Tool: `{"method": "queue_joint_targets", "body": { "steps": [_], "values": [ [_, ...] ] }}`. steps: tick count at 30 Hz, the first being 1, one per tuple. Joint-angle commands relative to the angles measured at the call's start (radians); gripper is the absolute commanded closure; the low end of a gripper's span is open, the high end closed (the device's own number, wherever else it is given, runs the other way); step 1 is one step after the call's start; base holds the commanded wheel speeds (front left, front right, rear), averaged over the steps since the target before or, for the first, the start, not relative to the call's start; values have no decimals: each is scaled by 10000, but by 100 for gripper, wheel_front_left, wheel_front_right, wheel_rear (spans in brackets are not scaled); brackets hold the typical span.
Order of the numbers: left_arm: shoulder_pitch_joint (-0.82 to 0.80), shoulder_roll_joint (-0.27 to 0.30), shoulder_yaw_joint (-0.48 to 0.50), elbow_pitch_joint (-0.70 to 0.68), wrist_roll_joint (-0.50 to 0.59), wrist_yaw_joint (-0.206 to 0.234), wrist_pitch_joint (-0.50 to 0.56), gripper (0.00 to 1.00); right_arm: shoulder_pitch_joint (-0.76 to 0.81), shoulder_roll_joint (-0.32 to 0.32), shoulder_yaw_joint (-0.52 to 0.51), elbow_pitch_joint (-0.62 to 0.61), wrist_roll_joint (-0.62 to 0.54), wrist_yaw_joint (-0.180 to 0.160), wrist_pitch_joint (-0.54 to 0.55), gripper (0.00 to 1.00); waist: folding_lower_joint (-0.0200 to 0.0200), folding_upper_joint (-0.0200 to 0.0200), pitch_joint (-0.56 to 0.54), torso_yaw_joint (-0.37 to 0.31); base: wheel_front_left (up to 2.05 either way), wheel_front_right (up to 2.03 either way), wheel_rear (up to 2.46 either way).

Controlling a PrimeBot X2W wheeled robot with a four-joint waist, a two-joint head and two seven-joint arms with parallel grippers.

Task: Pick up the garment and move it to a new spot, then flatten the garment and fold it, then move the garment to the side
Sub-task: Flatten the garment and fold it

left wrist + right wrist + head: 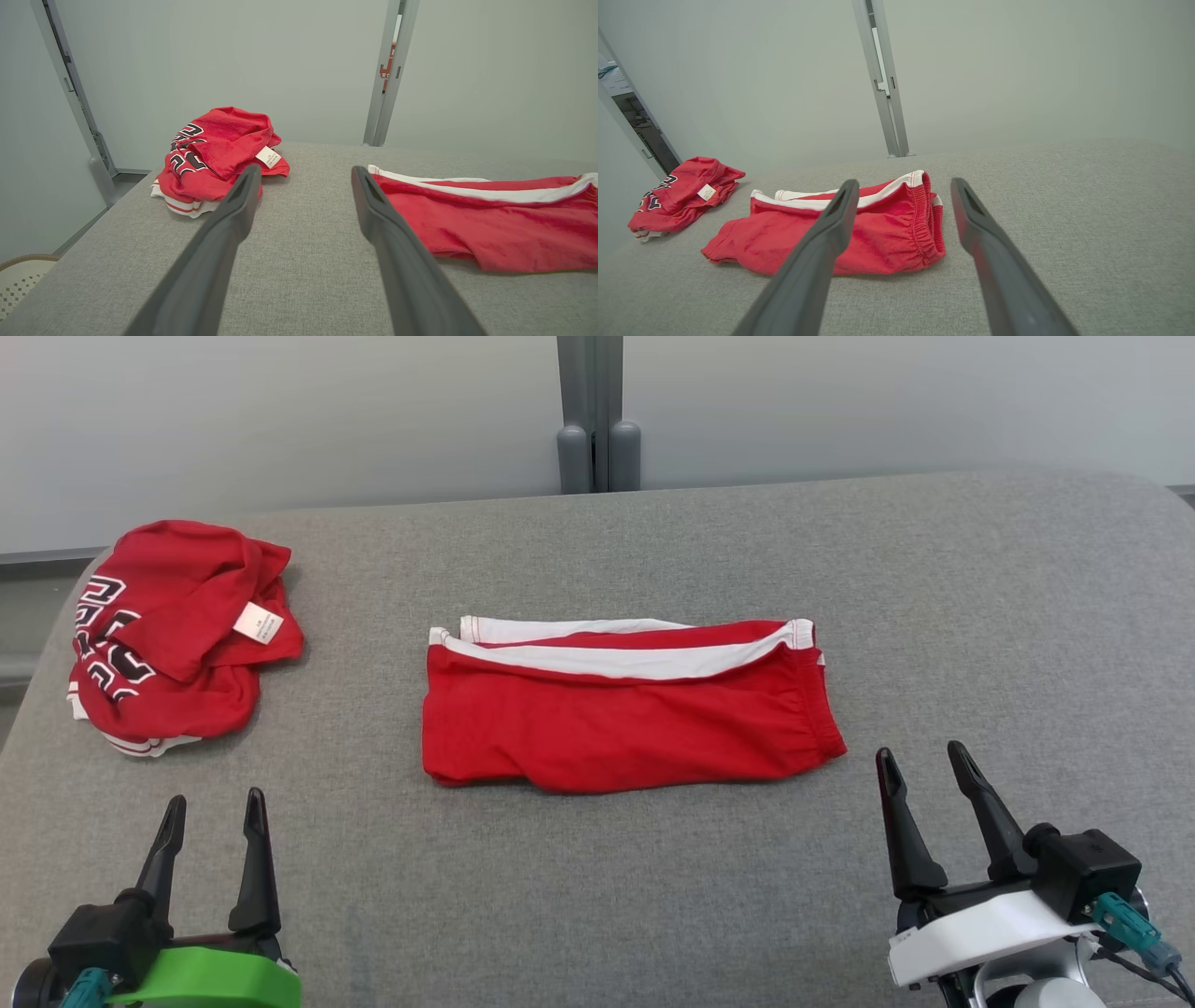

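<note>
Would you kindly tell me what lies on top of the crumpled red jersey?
Only its small white label shows on the crumpled red jersey, on an upper fold. The folds beneath and the grey surface under it are covered.

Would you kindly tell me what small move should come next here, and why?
Probably ease the right gripper forward to the waistband end of the red shorts, nearest it. They already lie folded at centre and that gripper stands open, empty, so moving them aside seems due.
</note>
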Motion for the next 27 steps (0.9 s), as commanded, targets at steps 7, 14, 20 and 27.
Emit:
{"method": "queue_joint_targets", "body": {
  "steps": [7, 14, 20, 27],
  "values": [
    [224, -91, 147, 78, 187, -59, 0, 0, 153, -18, 19, 36, -74, 1, 45, 0, 0, 0, -87, -23, 0, 0, 0],
    [232, -148, 227, 71, 283, -75, 0, 0, -178, -107, -7, 82, -262, 1, -39, 0, 0, 0, -82, -36, 0, 0, 0],
    [-142, -237, 222, 43, 381, -80, 0, 0, -1386, -289, 165, 521, -551, 1, 185, 0, 0, 0, 212, 84, 0, 0, 0],
    [-766, -379, -23, 75, 471, -126, 0, 0, -3278, -623, 240, 2125, -892, 1, 663, 0, 0, 0, 891, 553, 0, 0, 0]
  ]
}}
